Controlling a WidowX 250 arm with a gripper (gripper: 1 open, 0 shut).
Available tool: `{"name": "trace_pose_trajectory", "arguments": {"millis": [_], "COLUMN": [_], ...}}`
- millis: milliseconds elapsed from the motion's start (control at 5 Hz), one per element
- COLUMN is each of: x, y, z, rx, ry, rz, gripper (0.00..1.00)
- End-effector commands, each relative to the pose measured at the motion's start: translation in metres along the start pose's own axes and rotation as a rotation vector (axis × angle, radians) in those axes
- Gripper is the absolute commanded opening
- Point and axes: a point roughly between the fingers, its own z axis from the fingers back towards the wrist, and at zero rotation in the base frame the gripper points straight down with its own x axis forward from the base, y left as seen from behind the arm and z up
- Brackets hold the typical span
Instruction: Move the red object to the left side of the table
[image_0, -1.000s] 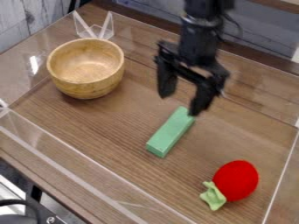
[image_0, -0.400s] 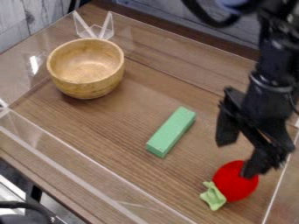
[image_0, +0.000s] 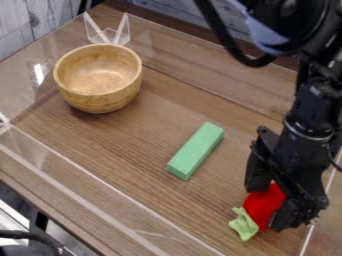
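Now the claw (image_0: 285, 198), its fingers spread apart, straddles the red strawberry toy (image_0: 265, 205) on the counter (image_0: 120, 140), well right of the green block (image_0: 195, 151).

Even, fairly bright indoor light, seemingly from overhead. Glossy bench (image_0: 120, 140) shows soft pale sheen at upper left and faint reflections in clear walls. Shadows weak and diffuse: soft one under wooden bowl (image_0: 98, 78), thin one beside green block (image_0: 195, 151). Low resolution, overall softness; dark arm (image_0: 297, 120) slightly smeared, detail lost in black. No marked edge distortion.
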Motion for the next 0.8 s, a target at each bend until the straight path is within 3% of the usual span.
{"name": "trace_pose_trajectory", "arguments": {"millis": [0, 600], "x": [-0.0004, 0.0003], "y": [-0.0019, 0.0022], "z": [0.0036, 0.0005], "rx": [0.014, 0.066], "ry": [-0.032, -0.067], "rz": [-0.011, 0.006], "gripper": [1.00, 1.00]}}
